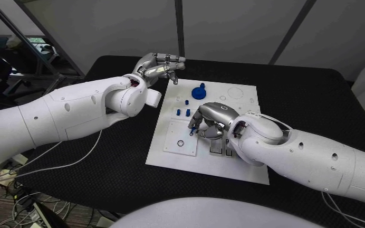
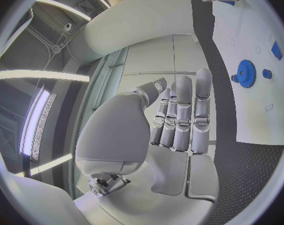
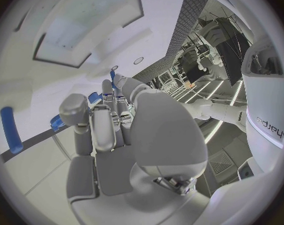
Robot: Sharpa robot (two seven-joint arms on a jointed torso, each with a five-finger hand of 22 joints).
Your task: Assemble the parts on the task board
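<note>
task board: white plate, mid-table, flat on the black table.
blue gear: one, standing on the board's far half; looks like light, stiff plastic, probably slick. Best taken by the rim or the hub knob.
blue pegs: three that I can count beside the right hand; small and thin, a fingertip pinch job.
right hand: low over mid-board, fingers closed on a blue peg.
left hand: raised off the board's far-left corner, fingers loosely curled, holding nothing.

The task board looks smooth matt white plastic; the surface is rough black weave; the blue gear is perhaps glossy plastic; both arms' shells are smooth.
</note>
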